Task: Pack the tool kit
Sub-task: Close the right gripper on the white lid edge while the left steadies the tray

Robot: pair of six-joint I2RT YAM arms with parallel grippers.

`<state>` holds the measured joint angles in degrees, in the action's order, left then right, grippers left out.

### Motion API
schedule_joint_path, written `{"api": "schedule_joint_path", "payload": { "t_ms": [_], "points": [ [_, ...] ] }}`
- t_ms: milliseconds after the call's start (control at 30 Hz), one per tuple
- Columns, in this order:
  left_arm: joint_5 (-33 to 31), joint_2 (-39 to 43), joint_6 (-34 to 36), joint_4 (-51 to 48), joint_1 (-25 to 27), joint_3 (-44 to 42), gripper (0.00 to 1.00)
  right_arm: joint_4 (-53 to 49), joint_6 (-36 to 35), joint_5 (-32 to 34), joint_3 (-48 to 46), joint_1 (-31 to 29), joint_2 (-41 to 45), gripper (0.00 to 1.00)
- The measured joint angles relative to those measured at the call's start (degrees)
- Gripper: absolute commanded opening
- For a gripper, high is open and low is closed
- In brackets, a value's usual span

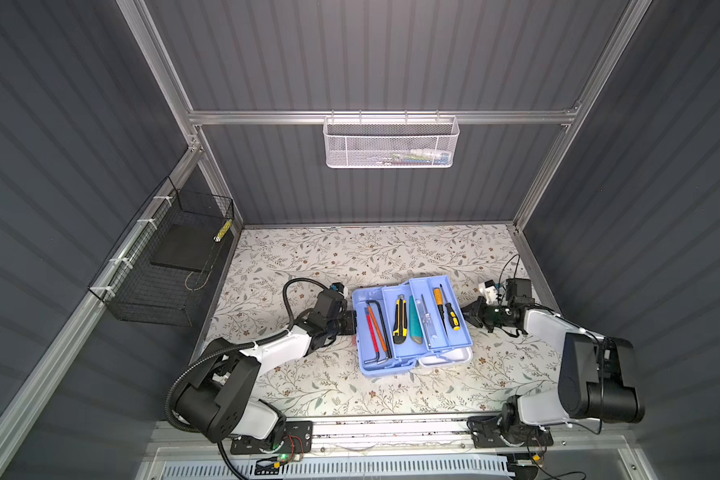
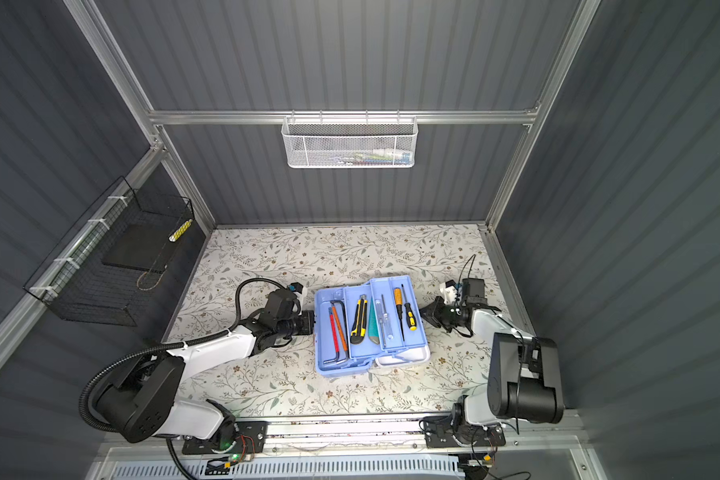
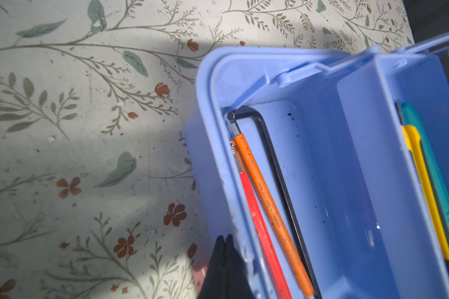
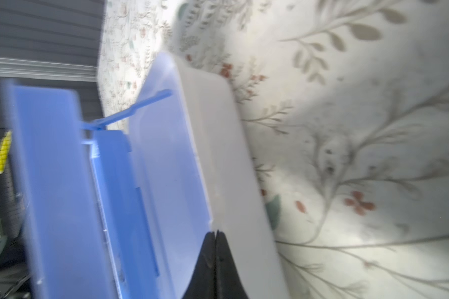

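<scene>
Standing open near the middle of the floral table (image 1: 350,257), the tool kit (image 1: 377,371) has its light blue trays fanned out. Left compartment: three hex keys (image 1: 378,330), one black, one orange-sleeved, one red-sleeved. Middle tray: a yellow-black utility knife (image 1: 400,320) beside a teal utility knife (image 1: 415,322). Raised right tray: four screwdrivers (image 1: 438,301). The white lid (image 1: 454,358) lies low on the kit's right side. Left gripper (image 3: 224,239): jaws pressed together, holding nothing, tips at the case's outer left wall. Right gripper (image 4: 215,233): jaws likewise together and empty, tips at the lid's edge; contact cannot be confirmed.
</scene>
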<state>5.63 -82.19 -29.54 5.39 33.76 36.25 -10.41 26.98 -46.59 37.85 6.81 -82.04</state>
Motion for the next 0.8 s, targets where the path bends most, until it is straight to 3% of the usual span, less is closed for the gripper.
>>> {"api": "schedule_joint_path", "payload": {
  "t_ms": [167,467,600,800],
  "points": [
    [0.2,1.4,0.6,0.0,0.2,0.2,0.00,-2.3,0.0,-0.4,0.5,-0.9,2.8,0.07],
    [-1.1,2.8,1.1,-0.3,0.3,0.2,0.00,-6.0,1.0,13.9,0.5,0.3,8.1,0.07],
    [-1.4,3.0,1.1,-0.2,0.3,0.0,0.00,-5.9,1.0,16.7,0.5,0.7,5.7,0.10],
    [-1.3,3.6,1.1,0.0,0.4,-1.1,0.00,-5.5,1.1,15.0,0.2,0.7,-1.0,0.11]
  ]
}}
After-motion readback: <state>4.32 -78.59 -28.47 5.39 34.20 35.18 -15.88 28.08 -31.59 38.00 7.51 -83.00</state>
